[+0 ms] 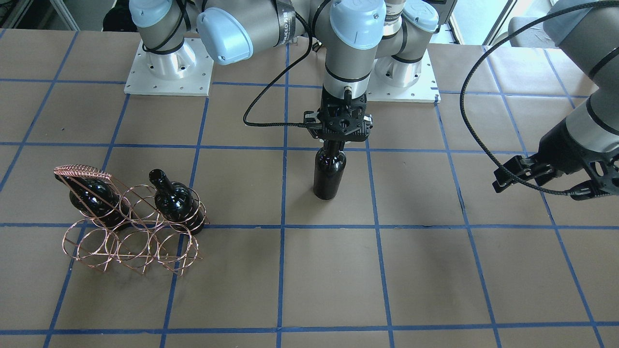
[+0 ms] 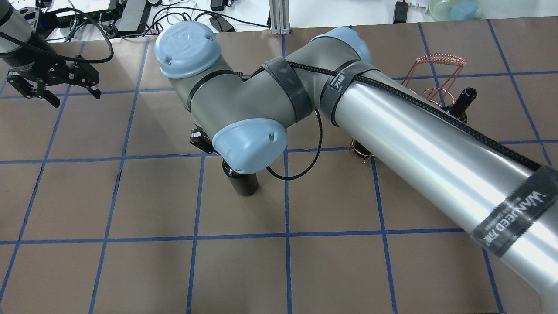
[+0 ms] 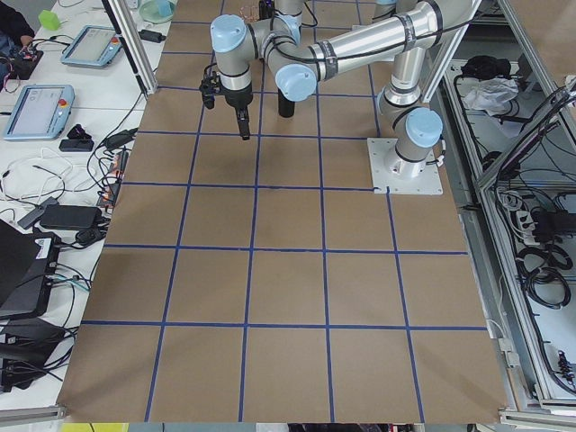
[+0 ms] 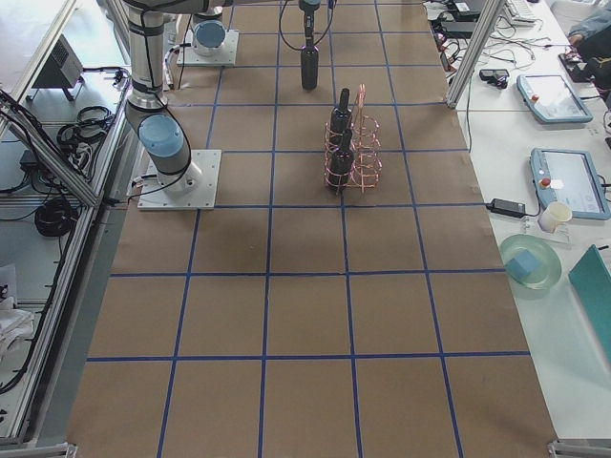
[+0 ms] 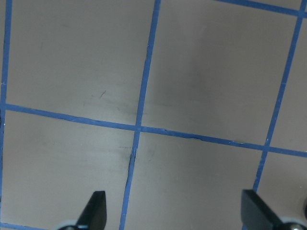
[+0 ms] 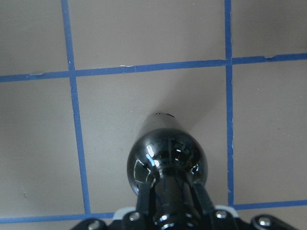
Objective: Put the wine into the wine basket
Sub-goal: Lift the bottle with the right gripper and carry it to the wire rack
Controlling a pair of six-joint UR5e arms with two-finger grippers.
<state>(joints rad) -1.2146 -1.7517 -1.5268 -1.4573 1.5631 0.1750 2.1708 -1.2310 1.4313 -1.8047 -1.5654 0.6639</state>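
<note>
My right gripper (image 1: 333, 142) is shut on the slim neck of a glossy black wine bottle (image 1: 330, 176) that stands upright near the table's middle. I cannot tell whether its base touches the table. The right wrist view shows the gripper (image 6: 172, 201) and the bottle's shoulder (image 6: 165, 155) from above. The copper wire wine basket (image 1: 130, 241) stands apart on my right side, holding two alike bottles (image 1: 92, 198) (image 1: 174, 200) in one row. My left gripper (image 1: 541, 186) (image 5: 175, 211) is open and empty, above bare table. In the overhead view my right arm hides most of the basket (image 2: 440, 59).
Brown paper with blue tape grid lines (image 1: 280, 270) covers the table. The arms' white base plates (image 1: 169, 72) sit at the robot's edge. The basket's other ring row (image 1: 159, 246) holds nothing. Screens and cables (image 3: 54, 108) lie on a side bench beyond the table's far edge.
</note>
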